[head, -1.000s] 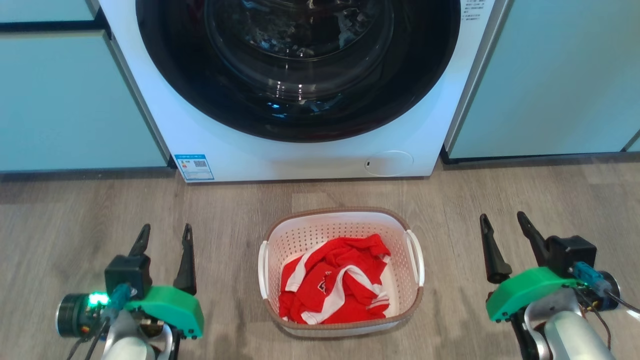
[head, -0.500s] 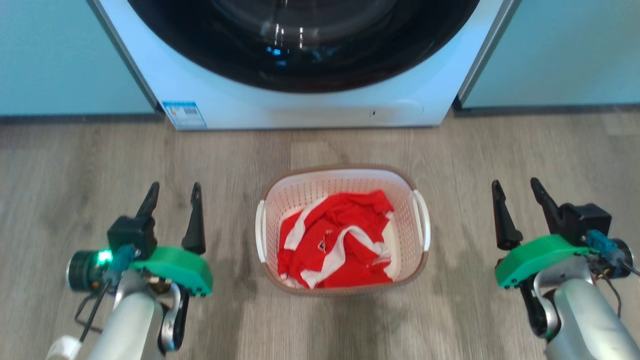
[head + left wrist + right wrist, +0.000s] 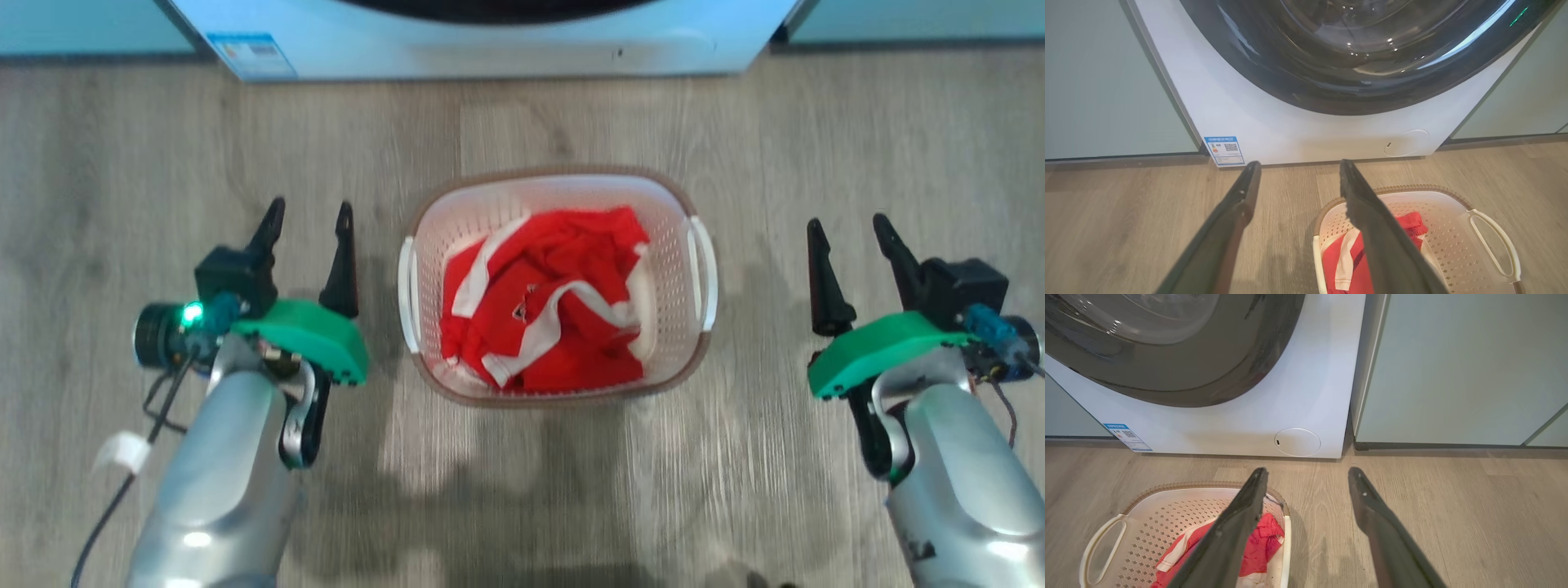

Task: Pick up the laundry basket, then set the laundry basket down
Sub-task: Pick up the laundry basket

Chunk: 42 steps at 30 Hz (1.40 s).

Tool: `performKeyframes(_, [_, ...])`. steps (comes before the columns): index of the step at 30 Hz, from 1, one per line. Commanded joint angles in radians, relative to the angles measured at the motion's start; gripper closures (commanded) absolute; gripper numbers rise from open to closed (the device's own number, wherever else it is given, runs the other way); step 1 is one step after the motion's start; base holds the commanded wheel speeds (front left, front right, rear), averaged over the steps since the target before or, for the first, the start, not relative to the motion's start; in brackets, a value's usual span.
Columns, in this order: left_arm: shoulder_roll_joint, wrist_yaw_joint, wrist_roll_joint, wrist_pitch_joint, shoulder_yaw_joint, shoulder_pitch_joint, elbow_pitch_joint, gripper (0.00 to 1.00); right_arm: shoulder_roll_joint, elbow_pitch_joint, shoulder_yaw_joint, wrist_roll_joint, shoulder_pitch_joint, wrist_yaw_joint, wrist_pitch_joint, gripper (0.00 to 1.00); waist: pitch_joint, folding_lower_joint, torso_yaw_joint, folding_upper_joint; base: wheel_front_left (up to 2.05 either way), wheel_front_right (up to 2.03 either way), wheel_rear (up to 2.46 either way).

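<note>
Sitting on floor [image 3: 122, 147]: laundry basket [image 3: 490, 211], red clothes [image 3: 543, 310] inside
Left end effector [image 3: 311, 204]: hovering beside it, fingers spread
Right end effector [image 3: 846, 220]: hovering too, fingers spread

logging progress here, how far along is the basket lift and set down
Done: nothing yet; the basket sits on the floor before the washer, red cloth inside. In hand: the left gripper and right gripper hang open on either side of it, clear of its handles. Left: grip the handles, lift, set it down.
</note>
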Motion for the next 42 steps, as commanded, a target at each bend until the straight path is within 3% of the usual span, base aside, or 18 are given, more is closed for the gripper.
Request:
performKeyframes(1, [0.010, -0.006, 0.000, -0.009, 0.030, -0.037, -0.016, 0.00, 0.004, -0.020, 0.015, -0.008, -0.013, -0.002, -0.014, 0.00, 0.058, 0.0000, -0.002, 0.0000, 0.00, 0.00, 0.00])
performKeyframes(21, [-0.051, -0.107, -0.001, -0.013, 0.044, -0.264, 0.229, 0.00, 0.022, 0.074, 0.025, -0.044, -0.149, -0.002, -0.014, 0.00, 0.323, 0.0000, 0.001, 0.0000, 0.00, 0.00, 0.00])
performKeyframes(42, [-0.059, -0.161, -0.092, -0.013, -0.055, -0.358, 0.458, 0.00, 0.056, 0.217, 0.080, -0.054, -0.236, -0.002, -0.014, 0.00, 0.432, 0.0000, 0.001, 0.0000, 0.00, 0.00, 0.00])
